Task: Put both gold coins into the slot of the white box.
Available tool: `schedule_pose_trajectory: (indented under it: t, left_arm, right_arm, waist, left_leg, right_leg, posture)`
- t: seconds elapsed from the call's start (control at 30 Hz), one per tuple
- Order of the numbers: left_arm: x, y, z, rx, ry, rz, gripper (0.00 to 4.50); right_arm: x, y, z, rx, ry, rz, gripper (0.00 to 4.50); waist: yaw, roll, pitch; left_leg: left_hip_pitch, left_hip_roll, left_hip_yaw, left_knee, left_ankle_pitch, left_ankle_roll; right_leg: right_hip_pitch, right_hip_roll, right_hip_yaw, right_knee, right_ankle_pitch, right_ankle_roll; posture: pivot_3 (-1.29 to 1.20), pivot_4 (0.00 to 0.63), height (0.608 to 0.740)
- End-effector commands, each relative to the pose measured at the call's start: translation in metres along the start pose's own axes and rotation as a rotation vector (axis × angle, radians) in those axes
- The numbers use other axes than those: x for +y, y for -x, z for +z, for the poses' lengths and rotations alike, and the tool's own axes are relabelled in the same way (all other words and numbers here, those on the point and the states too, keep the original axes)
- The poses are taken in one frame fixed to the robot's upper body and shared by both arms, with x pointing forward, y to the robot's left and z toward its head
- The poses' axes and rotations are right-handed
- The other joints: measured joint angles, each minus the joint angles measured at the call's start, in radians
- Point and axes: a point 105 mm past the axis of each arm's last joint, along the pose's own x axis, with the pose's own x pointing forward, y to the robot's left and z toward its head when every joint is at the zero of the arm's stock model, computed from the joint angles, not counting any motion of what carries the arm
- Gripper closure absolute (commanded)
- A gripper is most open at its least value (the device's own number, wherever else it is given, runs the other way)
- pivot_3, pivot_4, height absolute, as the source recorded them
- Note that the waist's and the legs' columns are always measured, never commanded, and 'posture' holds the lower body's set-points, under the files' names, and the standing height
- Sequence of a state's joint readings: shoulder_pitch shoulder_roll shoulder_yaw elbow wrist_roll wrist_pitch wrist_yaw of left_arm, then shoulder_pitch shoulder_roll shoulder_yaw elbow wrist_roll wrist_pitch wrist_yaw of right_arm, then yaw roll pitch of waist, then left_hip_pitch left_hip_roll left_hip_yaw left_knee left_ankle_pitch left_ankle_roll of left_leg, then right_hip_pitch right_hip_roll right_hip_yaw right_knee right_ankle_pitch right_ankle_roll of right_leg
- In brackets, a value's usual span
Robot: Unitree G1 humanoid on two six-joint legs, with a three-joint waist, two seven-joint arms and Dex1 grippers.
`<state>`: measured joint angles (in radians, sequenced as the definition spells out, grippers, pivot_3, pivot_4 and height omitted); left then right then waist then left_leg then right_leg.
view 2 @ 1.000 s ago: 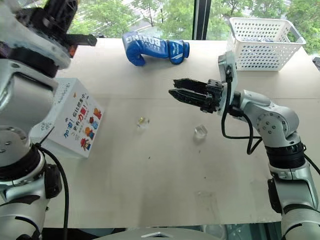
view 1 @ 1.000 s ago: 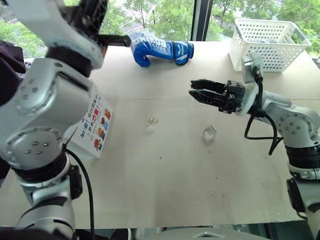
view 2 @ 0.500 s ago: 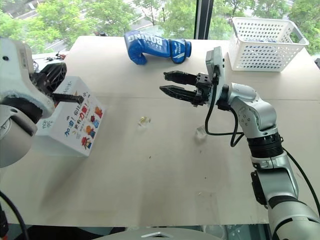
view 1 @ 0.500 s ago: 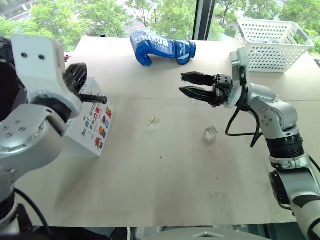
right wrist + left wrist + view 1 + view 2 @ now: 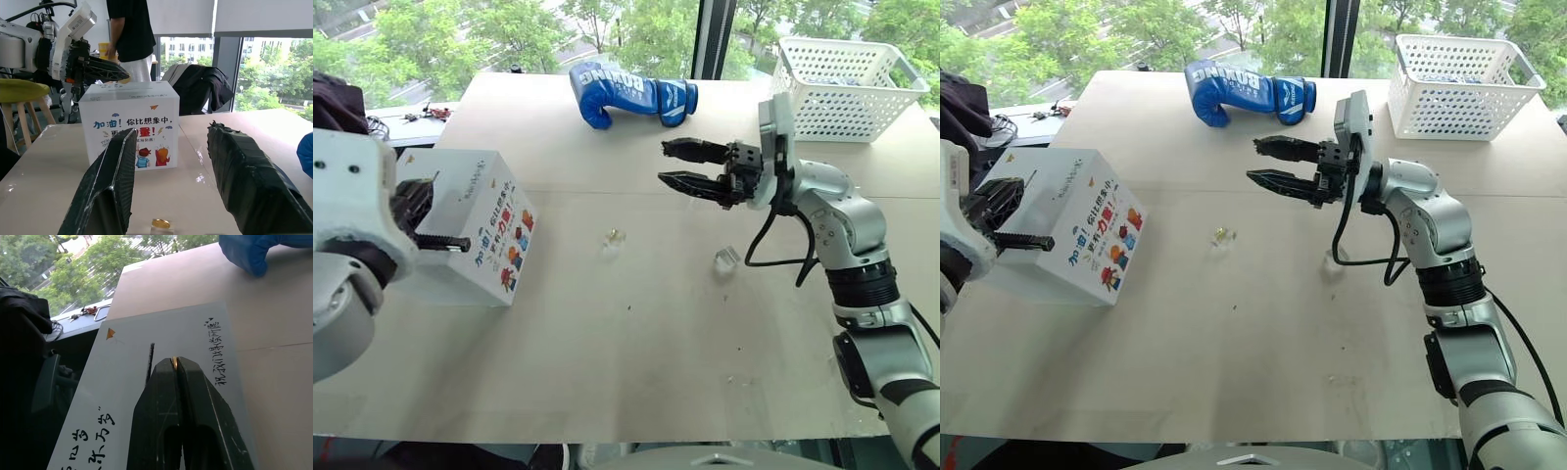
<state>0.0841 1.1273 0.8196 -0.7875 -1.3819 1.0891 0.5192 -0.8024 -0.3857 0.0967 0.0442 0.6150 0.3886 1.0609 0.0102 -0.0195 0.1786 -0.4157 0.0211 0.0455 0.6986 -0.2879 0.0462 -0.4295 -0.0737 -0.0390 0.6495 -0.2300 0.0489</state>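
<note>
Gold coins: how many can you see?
2. One gold coin lies on the table between the white box and the right gripper. The other is pinched in the left gripper's tips above the box.

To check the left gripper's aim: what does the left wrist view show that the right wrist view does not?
Left wrist view: the slot in the handwritten top of the white box, and a gold coin pinched in the shut left gripper. Right wrist view: the box's cartoon side, a second coin on the table, a person behind, the open right gripper. Shared: the box, with the left gripper over it.
</note>
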Motion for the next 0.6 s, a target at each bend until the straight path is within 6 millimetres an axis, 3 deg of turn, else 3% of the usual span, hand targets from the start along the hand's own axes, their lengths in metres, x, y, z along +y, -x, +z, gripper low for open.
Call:
schedule_pose_trajectory:
  t: [0.03,0.33,0.6]
  left_arm:
    - [0.016,0.002,0.006,-0.036,-0.016,0.05,4.5]
    - [0.022,-0.011,-0.025,0.004,0.066,-0.003,4.5]
    - [0.004,-0.018,-0.038,0.01,0.112,-0.106,4.5]
  right_arm:
    - [0.0,0.001,0.017,-0.042,0.052,0.002,2.04]
    - [0.0,0.002,0.02,-0.046,0.062,-0.005,2.04]
    - [0.0,0.003,0.022,-0.053,0.067,-0.015,2.04]
  waist:
    - [0.0,0.0,0.0]
    - [-0.001,0.0,0.0]
    - [0.001,0.002,-0.001]
  left_leg:
    - [0.0,0.0,0.0,0.0,0.0,0.0]
    - [0.0,0.0,0.001,0.0,0.0,0.0]
    - [0.002,-0.001,0.002,0.0,0.0,0.0]
  right_leg:
    - [0.0,0.0,0.0,0.0,0.0,0.0]
    - [-0.001,0.0,0.001,0.002,0.0,0.0]
    - [-0.001,-0.007,0.001,0.007,0.0,-0.001]
  posture:
    - [0.0,0.15,0.704]
    - [0.0,0.15,0.704]
    - [0.0,0.15,0.704]
